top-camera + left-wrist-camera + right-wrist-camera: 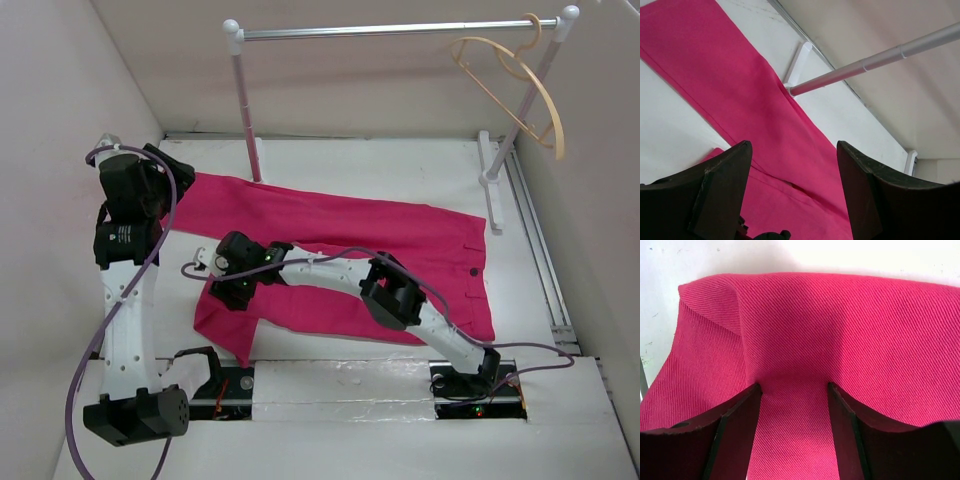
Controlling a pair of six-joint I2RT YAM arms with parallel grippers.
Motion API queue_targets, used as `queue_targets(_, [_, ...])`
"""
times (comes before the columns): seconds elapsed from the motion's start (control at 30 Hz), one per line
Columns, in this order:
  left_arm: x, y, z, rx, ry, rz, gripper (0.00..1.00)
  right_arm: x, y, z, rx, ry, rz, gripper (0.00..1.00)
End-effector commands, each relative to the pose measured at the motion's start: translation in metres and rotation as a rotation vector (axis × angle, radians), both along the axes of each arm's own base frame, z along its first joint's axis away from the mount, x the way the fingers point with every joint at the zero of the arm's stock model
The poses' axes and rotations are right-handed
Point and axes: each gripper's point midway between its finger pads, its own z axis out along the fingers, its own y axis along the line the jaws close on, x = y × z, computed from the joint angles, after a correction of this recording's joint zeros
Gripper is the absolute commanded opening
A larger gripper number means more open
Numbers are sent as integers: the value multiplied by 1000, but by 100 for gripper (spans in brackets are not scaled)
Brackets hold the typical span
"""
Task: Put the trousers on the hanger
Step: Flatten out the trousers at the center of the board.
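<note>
Right jaws spread over trousers (850, 325), tips perhaps touching them.

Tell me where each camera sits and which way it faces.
Top external: above, behind the robot, looking down on trousers, rail, hanger; left arm, right arm show.
Left wrist: facing across the trousers toward the rail; open left gripper shows.
Right wrist: close over a trouser-leg end; open right gripper shows.
Shared: trousers in all; rail in the first two.

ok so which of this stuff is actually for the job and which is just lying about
For the job:
- pink trousers, flat on the table
- wooden hanger

Just there:
- rail frame, which the hanger hooks over
</note>
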Motion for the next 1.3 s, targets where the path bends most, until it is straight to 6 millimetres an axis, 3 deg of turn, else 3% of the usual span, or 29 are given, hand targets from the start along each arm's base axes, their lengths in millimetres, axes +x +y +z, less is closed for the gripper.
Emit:
queue_targets(0.0, [0, 3, 10, 51, -31, -5, 64, -12, 19, 31, 81, 10, 18, 61])
queue_targets(0.07, [-1, 5, 7, 64, -25, -2, 64, -13, 16, 29, 82, 10, 10, 62])
queue_targets(0.13, [-2, 6, 2, 71, -11, 2, 64, -20, 20, 44, 130, 9, 21, 64])
queue_targets(0.33, [-3, 4, -17, 69, 18, -16, 64, -28, 16, 14, 84, 67, 32, 71])
queue_targets(0.37, [-3, 4, -20, 71, 24, -18, 63, -28, 15, 1, 63, 72, 26, 69])
queue_targets(0.43, [-4, 3, -25, 71, 32, -24, 64, -23, 18, -2, 61, 61, 5, 65])
queue_targets(0.47, [-3, 3, -26, 71, 32, -24, 63, -21, 19, -2, 64, 57, -1, 49])
queue_targets(0.53, [-4, 4, -28, 80, 40, -20, 63, -11, 21, 9, 78, 26, -55, 21])
queue_targets(0.57, [-4, 4, -29, 80, 43, -20, 62, -9, 21, 15, 90, 15, -68, 2])
queue_targets(0.67, [-5, 5, -28, 88, 46, -19, 61, 8, 14, 66, 187, -35, -134, 0])
queue_targets(0.7, [-4, 5, -27, 86, 42, -22, 61, 9, 12, 113, 268, -67, -145, 0])
queue_targets(0.73, [-3, 1, -27, 77, 38, -43, 60, 14, -2, 113, 260, -66, -165, 0])
queue_targets(0.77, [-1, -2, -27, 70, 37, -57, 60, 12, -9, 132, 291, -78, -169, 0])
queue_targets(0.8, [2, -4, -27, 64, 32, -72, 58, 23, -23, 148, 315, -96, -204, 0])
queue_targets(0.83, [3, -9, -25, 57, 23, -102, 58, 22, -39, 203, 415, -134, -212, 0])
queue_targets(0.87, [5, -11, -24, 61, 20, -117, 56, 20, -60, 189, 380, -124, -227, 0])
queue_targets(0.9, [9, -11, -21, 84, 13, -135, 56, 29, -78, 198, 389, -138, -262, 0])
queue_targets(0.93, [15, -10, -19, 124, 20, -148, 54, 26, -116, 223, 421, -154, -285, 0])
queue_targets(0.97, [15, -10, -19, 124, 20, -149, 54, 23, -122, 199, 373, -135, -286, 0])
queue_targets(1.0, [24, -10, -20, 157, 43, -166, 54, 23, -141, 190, 337, -130, -313, 0])
queue_targets(1.03, [29, -22, -24, 180, 65, -201, 54, 27, -162, 184, 314, -130, -346, 0])
queue_targets(1.07, [35, -32, -29, 187, 88, -235, 54, 25, -184, 196, 331, -153, -376, 0])
queue_targets(1.1, [46, -45, -39, 194, 123, -278, 55, 23, -211, 157, 248, -121, -452, 0])
queue_targets(1.13, [51, -54, -45, 213, 146, -284, 55, 32, -236, 146, 227, -108, -519, 0])
queue_targets(1.17, [51, -87, -51, 222, 156, -354, 55, 31, -258, 149, 246, -103, -564, 0])
queue_targets(1.2, [57, -99, -62, 239, 178, -358, 56, 24, -285, 110, 168, -49, -628, 0])
queue_targets(1.27, [53, -128, -76, 225, 206, -398, 56, 30, -320, 93, 145, -33, -722, 0])
